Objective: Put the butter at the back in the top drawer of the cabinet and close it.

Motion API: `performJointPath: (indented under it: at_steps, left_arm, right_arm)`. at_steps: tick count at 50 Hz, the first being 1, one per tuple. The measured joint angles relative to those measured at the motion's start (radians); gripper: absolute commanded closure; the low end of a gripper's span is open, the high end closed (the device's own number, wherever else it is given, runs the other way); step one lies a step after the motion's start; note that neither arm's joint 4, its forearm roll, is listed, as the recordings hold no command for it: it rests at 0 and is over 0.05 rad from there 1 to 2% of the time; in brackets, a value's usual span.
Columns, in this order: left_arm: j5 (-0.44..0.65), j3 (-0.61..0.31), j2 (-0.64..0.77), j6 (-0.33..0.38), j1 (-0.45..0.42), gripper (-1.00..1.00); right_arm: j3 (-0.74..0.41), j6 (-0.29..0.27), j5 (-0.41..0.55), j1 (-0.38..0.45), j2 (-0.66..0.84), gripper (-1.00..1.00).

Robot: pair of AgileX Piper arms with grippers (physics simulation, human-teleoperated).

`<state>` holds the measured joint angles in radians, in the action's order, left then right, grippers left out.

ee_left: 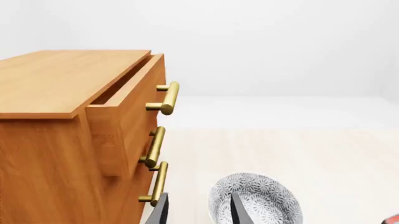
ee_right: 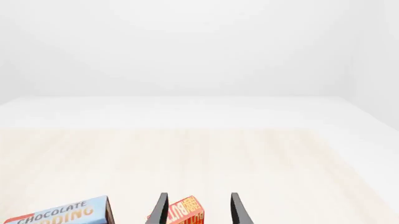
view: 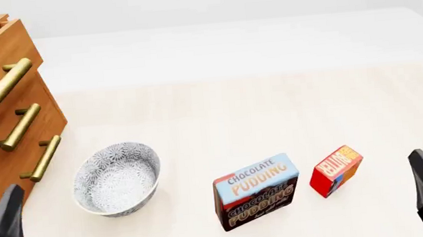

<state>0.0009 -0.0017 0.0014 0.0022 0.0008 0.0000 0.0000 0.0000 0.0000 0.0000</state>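
The uppermost light-brown wooden drawer with its brass bar handle (ee_left: 128,105) stands pulled partly out of the three-drawer wooden cabinet (ee_left: 44,154), so opening is judged complete. The small red butter box with yellow-orange lettering (view: 337,170) stands on the pale table (view: 234,111) beside the blue-and-brown chocolate pudding box (view: 257,191), well apart from the cabinet. Both the left gripper (ee_left: 198,211) and the right gripper (ee_right: 198,209) show parted fingers holding nothing; grasping, placing at the back and closing remain outstanding.

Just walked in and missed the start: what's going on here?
Nothing is held yet. Both grippers, left and right, have their jaws open. The butter stands on the table beside the pudding box, with a patterned bowl nearer the cabinet, whose top drawer is pulled out.
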Motion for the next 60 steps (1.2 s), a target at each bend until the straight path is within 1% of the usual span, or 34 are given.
performJointPath:
  at_steps: [14, 25, 38, 45, 51, 57, 60]
  left_arm:
    - [0.003, -0.002, 0.002, 0.016, 0.003, -1.00]
    - [0.003, -0.004, 0.002, 0.058, 0.003, -1.00]
    - [0.001, -0.002, 0.012, 0.153, -0.012, -1.00]
    - [-0.024, -0.015, 0.034, 0.203, -0.053, -1.00]
    - [-0.078, -0.038, 0.122, 0.269, -0.109, -1.00]
    - [-0.148, -0.069, 0.234, 0.338, -0.144, -1.00]
    - [-0.160, -0.084, 0.257, 0.363, -0.156, -1.00]
  right_arm:
    - [0.000, 0.000, 0.000, 0.000, 0.000, -1.00]
    - [0.000, 0.000, 0.000, 0.000, 0.000, -1.00]
    - [0.000, 0.000, 0.000, 0.000, 0.000, -1.00]
    - [0.000, 0.000, 0.000, 0.000, 0.000, -1.00]
    - [0.000, 0.000, 0.000, 0.000, 0.000, -1.00]
    - [0.000, 0.000, 0.000, 0.000, 0.000, -1.00]
    - [0.000, 0.000, 0.000, 0.000, 0.000, -1.00]
